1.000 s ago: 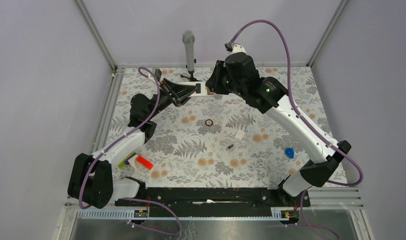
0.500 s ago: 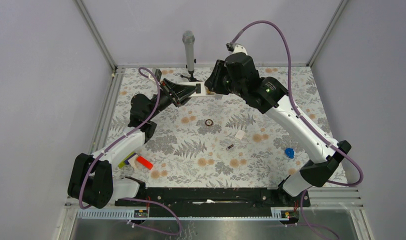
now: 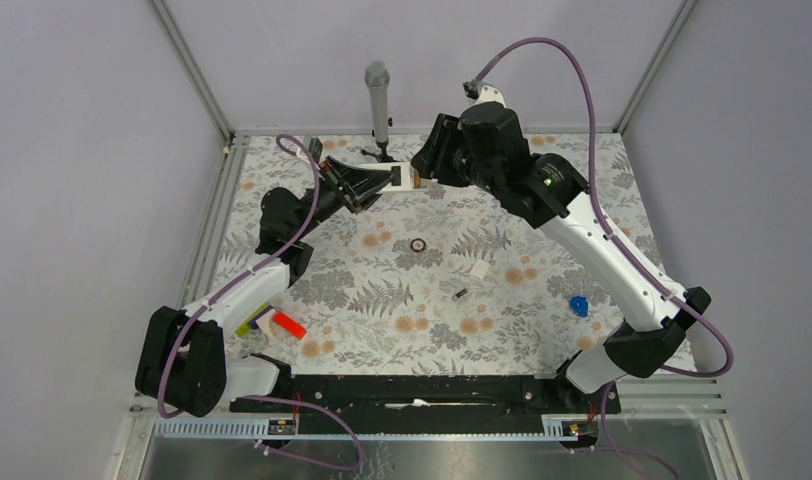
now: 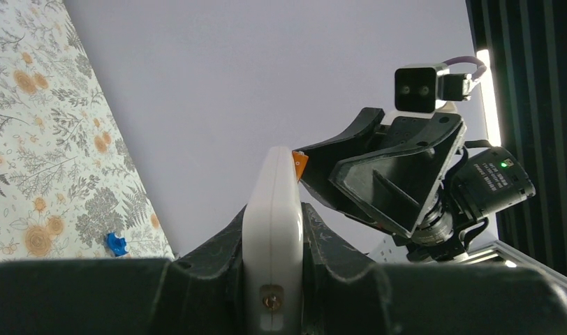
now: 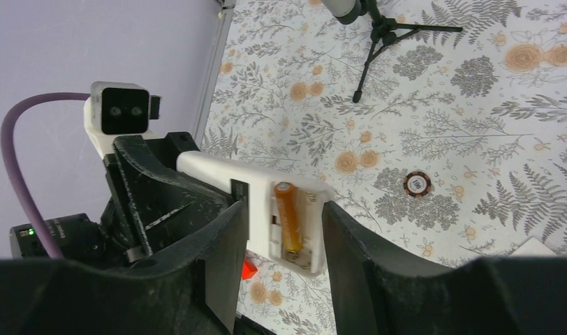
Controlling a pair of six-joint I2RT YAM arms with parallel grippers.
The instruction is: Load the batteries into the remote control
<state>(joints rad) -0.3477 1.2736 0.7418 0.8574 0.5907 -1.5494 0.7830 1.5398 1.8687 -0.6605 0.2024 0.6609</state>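
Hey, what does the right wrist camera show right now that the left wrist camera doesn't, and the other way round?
Only the right wrist view shows the remote control's open compartment with one battery lying tilted in it, plus a small dark ring and the microphone stand. Only the left wrist view shows the remote control edge-on, its compartment hidden, and a small blue object on the floral tablecloth. Both show the remote control held in the left gripper, and that tablecloth.
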